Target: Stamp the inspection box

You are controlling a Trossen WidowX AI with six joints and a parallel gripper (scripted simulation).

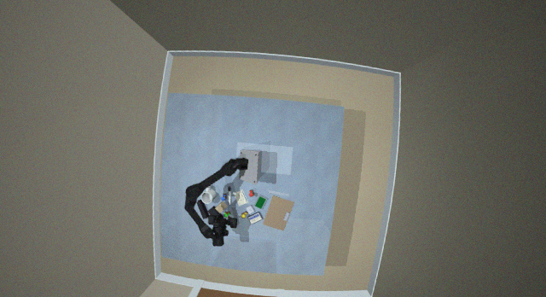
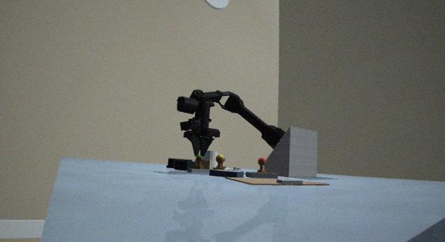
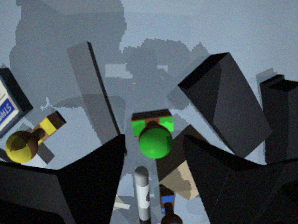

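My gripper (image 2: pixel 199 154) (image 3: pixel 154 140) is partly open and points down, its fingertips on either side of the green-knobbed stamp (image 1: pixel 227 214) (image 2: pixel 199 162) (image 3: pixel 156 144), at about knob height. The stamp stands upright; no finger contact shows. Stamps with yellow (image 1: pixel 244 214) (image 2: pixel 220 158) (image 3: pixel 21 146), red (image 1: pixel 251 193) (image 2: pixel 261 160) and blue (image 1: pixel 223 197) (image 3: pixel 168 199) markings stand nearby. The cream card (image 1: pixel 241 197) lies flat; its box and any print are too small to tell. The green pad (image 1: pixel 260 202) lies right of it. No PASS lettering is readable.
A white marker (image 1: pixel 229 195) (image 3: pixel 142 192), tan block (image 1: pixel 221 207) (image 3: pixel 182 182) and black block (image 3: pixel 220 100) surround the green stamp. A labelled case (image 1: pixel 255 218), brown board (image 1: pixel 277 212) and white mug (image 1: pixel 208 195) are farther out. A grey block (image 1: pixel 252 173) (image 2: pixel 302 151) stands by the arm's base.
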